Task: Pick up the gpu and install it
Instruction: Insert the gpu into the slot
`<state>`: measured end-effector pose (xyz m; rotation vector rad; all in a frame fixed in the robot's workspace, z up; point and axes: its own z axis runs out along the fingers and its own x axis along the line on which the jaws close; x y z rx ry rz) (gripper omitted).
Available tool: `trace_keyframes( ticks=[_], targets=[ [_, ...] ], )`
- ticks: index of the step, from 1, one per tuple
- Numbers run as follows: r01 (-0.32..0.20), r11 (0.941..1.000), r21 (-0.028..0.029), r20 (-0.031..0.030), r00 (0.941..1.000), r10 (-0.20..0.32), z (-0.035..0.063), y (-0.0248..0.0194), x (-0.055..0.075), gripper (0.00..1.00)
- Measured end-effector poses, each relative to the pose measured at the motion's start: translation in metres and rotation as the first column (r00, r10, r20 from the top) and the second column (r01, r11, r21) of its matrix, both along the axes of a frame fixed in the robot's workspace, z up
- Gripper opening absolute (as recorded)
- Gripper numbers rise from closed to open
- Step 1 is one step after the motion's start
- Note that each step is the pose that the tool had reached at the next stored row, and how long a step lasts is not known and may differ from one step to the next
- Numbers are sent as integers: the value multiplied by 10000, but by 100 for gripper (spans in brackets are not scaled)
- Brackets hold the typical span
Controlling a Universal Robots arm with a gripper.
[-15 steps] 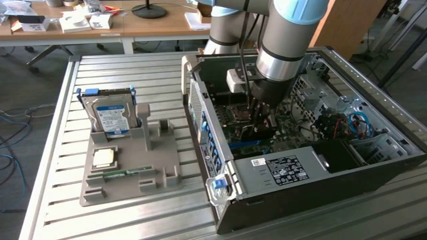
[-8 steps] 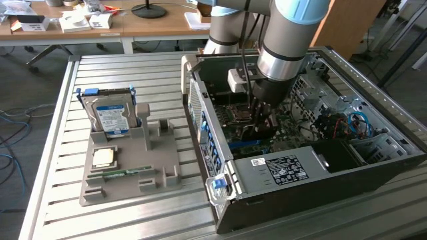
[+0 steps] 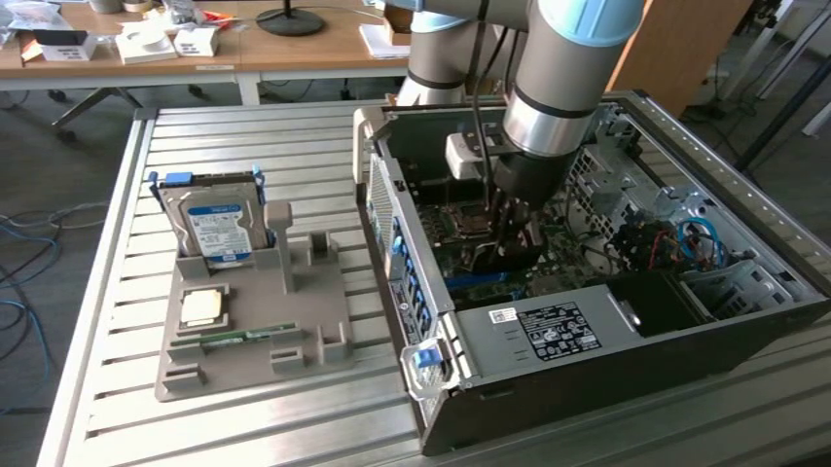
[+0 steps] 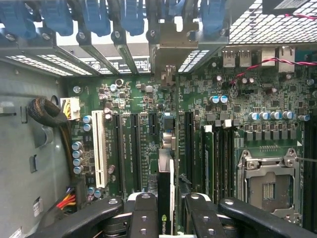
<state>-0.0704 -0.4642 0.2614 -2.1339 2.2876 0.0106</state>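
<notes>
Slatted metal table (image 3: 260, 126), desks behind; open PC case (image 3: 546, 389) lying on its side on the table. Gripper (image 4: 171, 198) is down inside the case, fingers (image 4: 145, 210) clamped on both faces of the gpu (image 4: 166, 181), which stands on edge between them. The card runs away from the jaws across the motherboard (image 4: 148, 99), in line with the long black slots, its far end towards the rear bracket openings (image 4: 171, 47). White slot (image 4: 99, 148) lies to one side of it, empty CPU socket (image 4: 270, 186) to the other. Outside the case, the grey tray (image 3: 247, 365) holds the hard drive (image 3: 214, 229) upright and a memory stick (image 3: 240, 338) on its long edge; no card is on it. Status, as judged: pick-up done, card carried into the case and lined up over the board. Cannot tell whether its edge has entered a slot. Seating and release are not shown as done.
</notes>
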Motion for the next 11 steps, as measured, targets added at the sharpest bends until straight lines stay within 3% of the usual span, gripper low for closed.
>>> trace_keyframes(
  ticks=[11],
  targets=[
    [-1,10000,1,0,10000,1,57,0,0,26]
  ],
)
